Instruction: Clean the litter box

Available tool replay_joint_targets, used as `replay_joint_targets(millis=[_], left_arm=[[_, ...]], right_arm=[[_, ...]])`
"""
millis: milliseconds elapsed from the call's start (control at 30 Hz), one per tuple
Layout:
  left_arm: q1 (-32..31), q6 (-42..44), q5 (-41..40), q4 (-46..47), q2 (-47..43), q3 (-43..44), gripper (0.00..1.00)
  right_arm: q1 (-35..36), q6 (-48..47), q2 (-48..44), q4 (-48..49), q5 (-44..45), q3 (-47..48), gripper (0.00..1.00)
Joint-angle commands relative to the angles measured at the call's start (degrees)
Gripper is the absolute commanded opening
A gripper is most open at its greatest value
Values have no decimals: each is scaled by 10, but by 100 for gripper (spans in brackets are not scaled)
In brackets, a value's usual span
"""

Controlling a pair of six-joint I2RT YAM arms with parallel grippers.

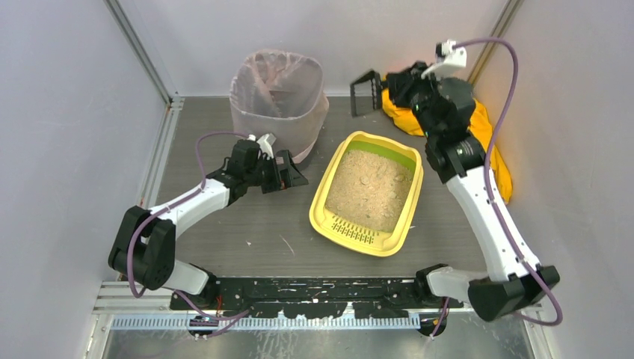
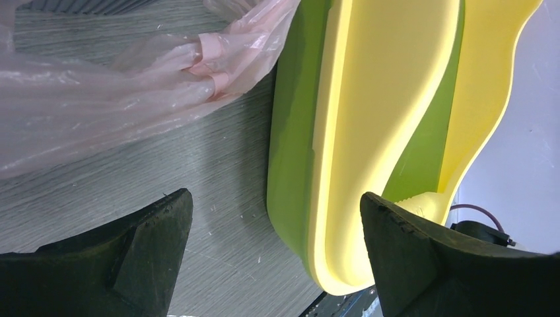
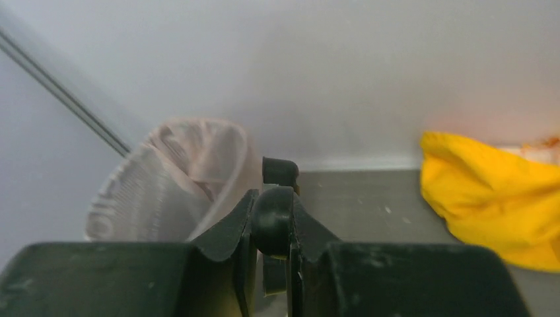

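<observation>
Two grippers: I see both in the top view.
Left gripper (image 1: 290, 172): fingers spread wide, nothing between them, low over the grey table (image 1: 247, 224).
Shallow yellow rectangular plastic litter box (image 1: 357, 233), sandy litter inside: just to this gripper's right.
Tall bin lined with a pinkish bag (image 1: 258, 120): just beyond it.
Right gripper (image 3: 272, 223): clamped on the handle of a black slotted scoop (image 1: 365, 93), held aloft.
Crumpled yellow cloth (image 3: 489, 205): to its right.
</observation>
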Motion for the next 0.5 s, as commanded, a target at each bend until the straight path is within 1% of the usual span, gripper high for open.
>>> replay_joint_targets(millis=[0,67,167,300,467], left_arm=[[-2,-4,12,23,16,22,97],[-2,-4,13,24,21,22,96],[-2,-4,14,26,26,23,96],[-2,-8,20,29,29,23,96],[-2,-3,10,26,13,19,96]], right_arm=[[1,-25,-87,-62,101,-106,1],[0,-25,-111,-68,119,-167,1],[1,-21,-128,-72,133,-217,1],[1,-14,-113,-91,140,-256,1],[1,13,-89,-55,134,-326,1]])
